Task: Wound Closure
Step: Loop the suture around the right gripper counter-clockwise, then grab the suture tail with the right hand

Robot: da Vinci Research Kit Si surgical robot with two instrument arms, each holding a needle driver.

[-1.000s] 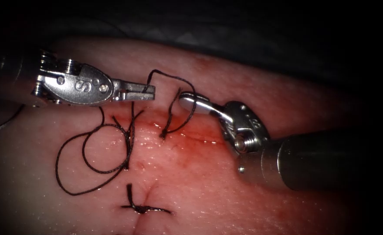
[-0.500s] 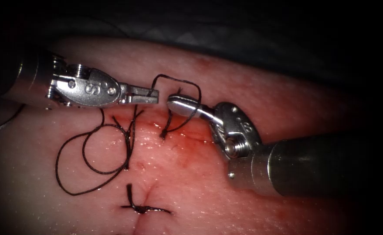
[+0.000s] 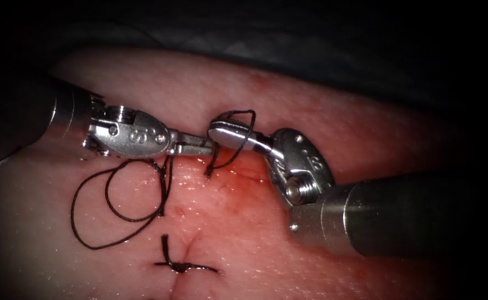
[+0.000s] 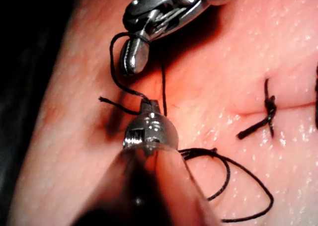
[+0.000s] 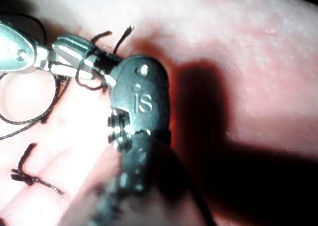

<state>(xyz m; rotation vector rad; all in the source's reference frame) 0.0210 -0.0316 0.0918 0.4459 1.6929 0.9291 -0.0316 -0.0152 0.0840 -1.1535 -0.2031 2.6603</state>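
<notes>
Pinching thread (image 3: 116, 210), shut left hand (image 3: 207, 149); right hand (image 3: 219, 132) shut empty, thread-looped; tail (image 4: 107, 102) clearest from left wrist

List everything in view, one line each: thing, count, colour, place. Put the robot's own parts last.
tissue: one, pale pink, across the endoscope view.
cut: one, red, between the tools' tips.
red fluid: one patch, around the cut.
thread: one, dark, coiled left of the cut, looped over the right tool's tip.
finished stitch: one, dark, nearest the camera.
left end effector: one, silver, shut on the thread beside the cut.
right end effector: one, silver, inside the loop.
</notes>
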